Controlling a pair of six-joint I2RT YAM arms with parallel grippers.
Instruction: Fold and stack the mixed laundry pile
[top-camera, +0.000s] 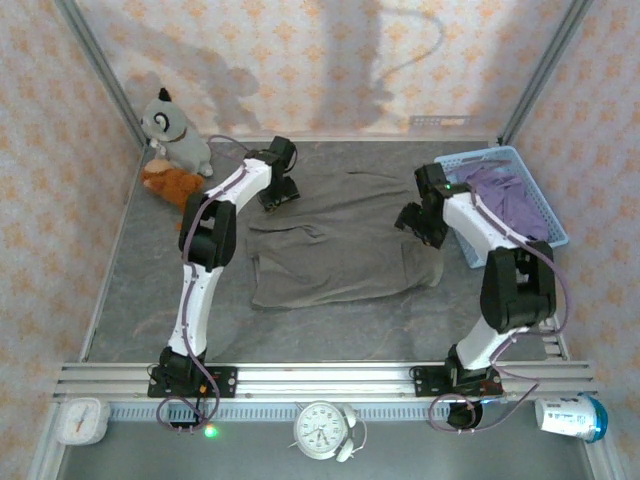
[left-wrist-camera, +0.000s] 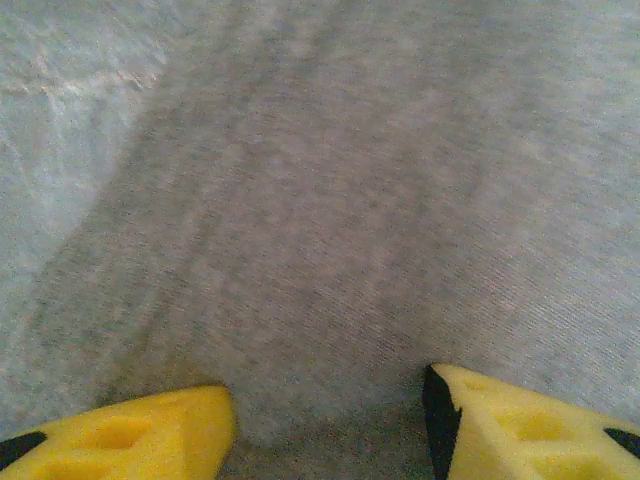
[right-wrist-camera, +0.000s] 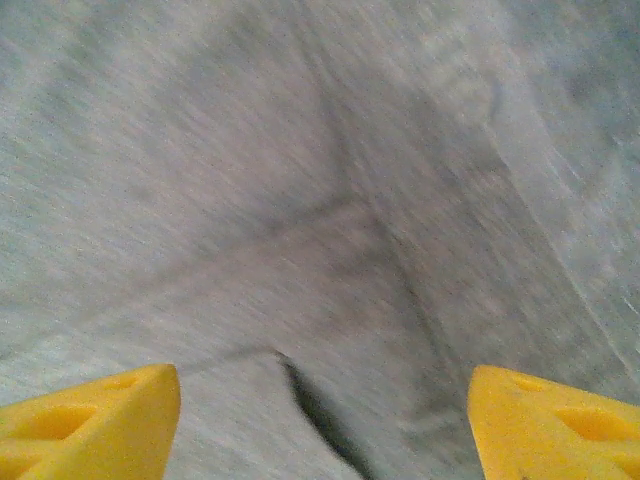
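Lying where, the taupe garment (top-camera: 335, 250)? Ana is asking.

It is lying spread out across the middle of the grey counter (top-camera: 150, 300), Ben is answering, creasing a little near its left side and bunching at its right end.

And the lavender garment (top-camera: 505, 195)?

That one is sitting crumpled inside the blue basket (top-camera: 553, 228) at the far right of the counter, near the taupe garment's right end.

What are the left fingers (left-wrist-camera: 130, 435) doing?

They are hovering at the taupe garment's far left corner, standing apart, released. The left wrist view is showing taupe cloth running under and beyond the two yellow tips. Whether they are touching it, I cannot tell.

And the right fingers (right-wrist-camera: 555, 425)?

They are spreading wide, released too, hanging over the taupe garment's right edge, between it and the basket. The right wrist view is coming through blurred, but it is showing a fold and a cloth edge beneath the tips.

What else is sitting around?

A grey plush (top-camera: 175, 130) and an orange plush (top-camera: 168, 183) are sitting together in the far left corner, just beside the left arm. An alarm clock (top-camera: 322, 430) and a small white clock (top-camera: 80, 420) are lying in front of the arms' rail.
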